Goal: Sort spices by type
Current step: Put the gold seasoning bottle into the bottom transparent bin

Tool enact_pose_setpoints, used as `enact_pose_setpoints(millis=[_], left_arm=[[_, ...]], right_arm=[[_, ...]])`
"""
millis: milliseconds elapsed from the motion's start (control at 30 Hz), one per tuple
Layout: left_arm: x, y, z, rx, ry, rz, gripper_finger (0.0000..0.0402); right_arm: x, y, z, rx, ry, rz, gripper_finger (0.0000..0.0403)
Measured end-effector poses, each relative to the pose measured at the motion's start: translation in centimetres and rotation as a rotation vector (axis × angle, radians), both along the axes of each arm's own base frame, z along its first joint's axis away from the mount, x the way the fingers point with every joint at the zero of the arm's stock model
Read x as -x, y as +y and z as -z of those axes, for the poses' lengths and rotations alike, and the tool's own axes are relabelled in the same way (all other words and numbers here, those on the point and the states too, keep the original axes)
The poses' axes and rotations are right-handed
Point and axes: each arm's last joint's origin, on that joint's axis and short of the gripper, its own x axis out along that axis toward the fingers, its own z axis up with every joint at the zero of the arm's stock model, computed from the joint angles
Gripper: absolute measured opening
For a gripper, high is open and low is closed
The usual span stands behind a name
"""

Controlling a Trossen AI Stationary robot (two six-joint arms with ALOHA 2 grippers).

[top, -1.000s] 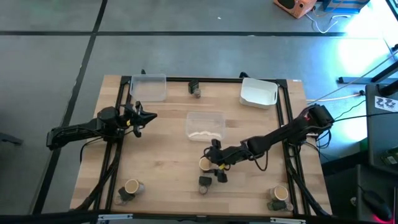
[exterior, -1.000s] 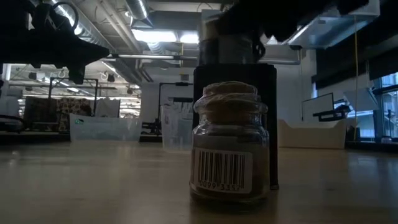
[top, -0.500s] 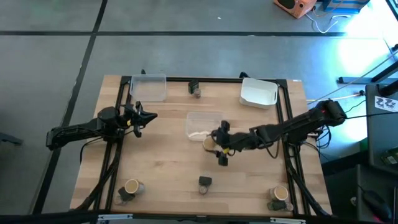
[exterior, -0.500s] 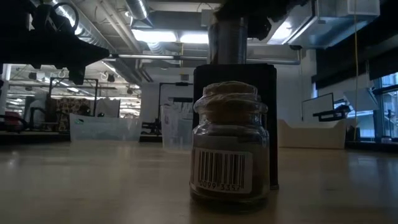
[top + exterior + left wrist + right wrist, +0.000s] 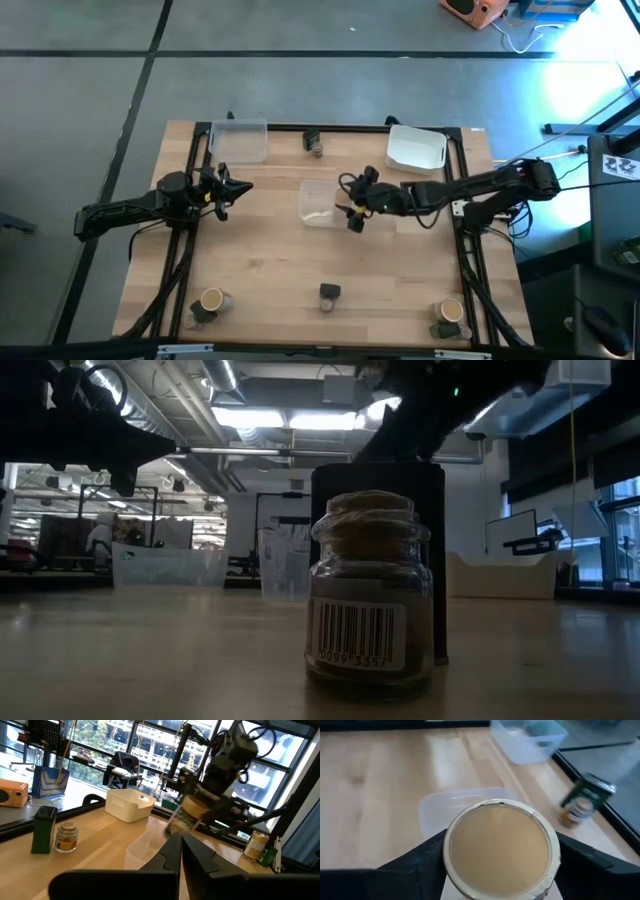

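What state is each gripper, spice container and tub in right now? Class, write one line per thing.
right gripper: shut on a tan cylinder, above the middle clear tub
left gripper: shut, empty, at the table's left side
middle clear tub: open, no spice inside yet
corner clear tub: open, empty
white tub: open, empty
small jar: upright, lid on, on the table

On the bench (image 5: 260,260), one clear tub (image 5: 238,139) sits at the far left corner, the white tub (image 5: 415,148) at the far right, and a second clear tub (image 5: 322,202) in the middle. A jar pair (image 5: 314,143) stands between the far tubs. Along the near edge: cylinder (image 5: 211,300) left, small jar (image 5: 330,293) centre, another cylinder (image 5: 450,312) right.
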Motion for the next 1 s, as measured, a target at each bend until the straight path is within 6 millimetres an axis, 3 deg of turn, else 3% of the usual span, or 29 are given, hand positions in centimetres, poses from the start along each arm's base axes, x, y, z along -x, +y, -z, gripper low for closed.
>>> enact_pose_setpoints(millis=[200,333,733,1000], left_arm=[[0.0,0.0,0.0,-0.029,0.007,-0.003,0.0004],[0.0,0.0,0.0,-0.036,0.005,-0.008,0.0004],[0.0,0.0,0.0,-0.037,0.008,-0.015,0.0004],[0.0,0.0,0.0,-0.035,0.006,-0.015,0.0004]], right_arm=[[0.7,-2.2,3.1,-0.049,-0.026,0.05,0.0284],[1.0,-2.9,3.9,-0.077,-0.064,0.067,0.0285],[0.0,-3.3,6.8,-0.102,-0.021,0.086,0.0285],[0.0,-3.2,7.3,-0.107,0.002,0.087,0.035]])
